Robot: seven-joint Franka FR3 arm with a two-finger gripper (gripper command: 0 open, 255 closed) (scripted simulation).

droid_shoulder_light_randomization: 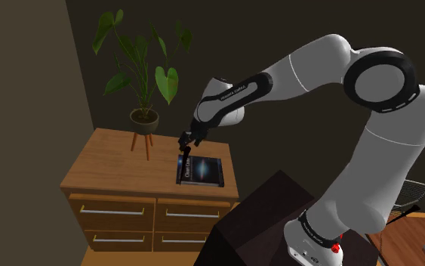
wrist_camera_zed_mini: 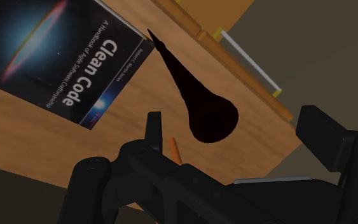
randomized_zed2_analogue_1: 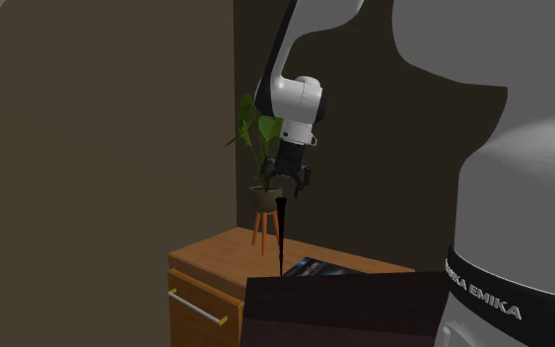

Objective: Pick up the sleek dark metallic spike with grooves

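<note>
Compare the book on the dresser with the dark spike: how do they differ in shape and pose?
The spike is upright, point down; the book lies flat on the dresser. The spike is a plain tapering cone; the book is a flat rectangle with a galaxy picture and white title. Both are dark.

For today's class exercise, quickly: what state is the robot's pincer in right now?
Pincer: open, fingers apart; the dark spike shows between them, touching neither, so not held.

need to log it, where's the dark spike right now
In the second exterior view the dark spike stands upright, tip down, right under the pincer, over the dresser, by a corner of the book.
</note>
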